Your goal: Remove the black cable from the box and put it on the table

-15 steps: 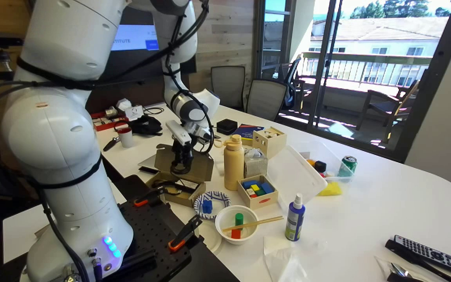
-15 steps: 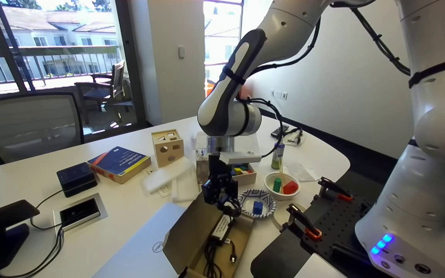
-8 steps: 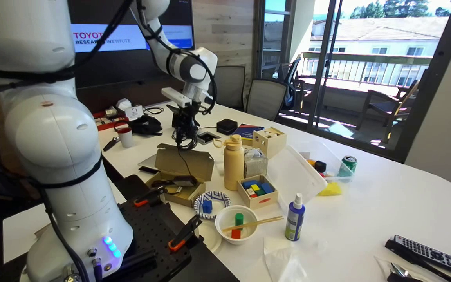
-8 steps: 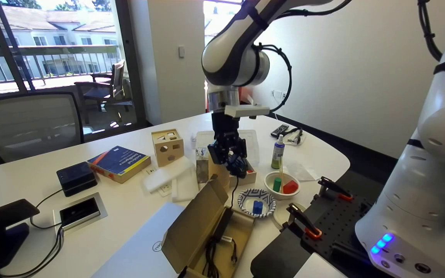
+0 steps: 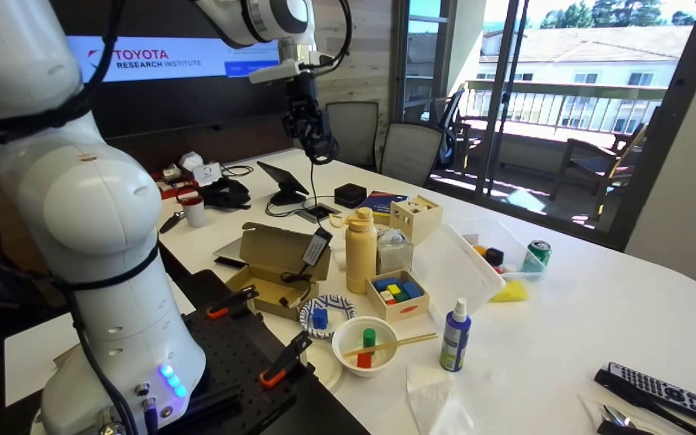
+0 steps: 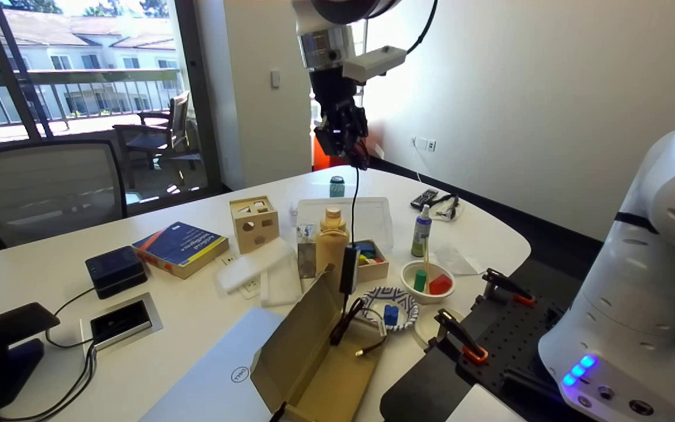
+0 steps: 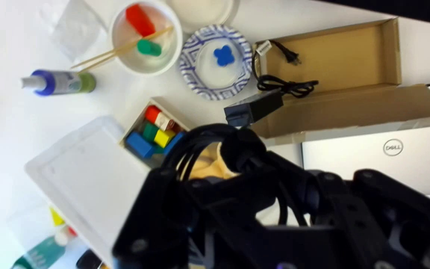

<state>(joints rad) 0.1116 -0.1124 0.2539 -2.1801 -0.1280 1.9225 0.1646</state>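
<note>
Over the white table, the black cable is held aloft, its coil clenched in the gripper; its plug end is suspended over or in the open box. Just beside the box, a patterned dish is set.

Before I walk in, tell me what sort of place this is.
Most likely an office meeting room: a big screen shows "Toyota Research Institute", and mesh-backed chairs stand beside a large white table.
</note>
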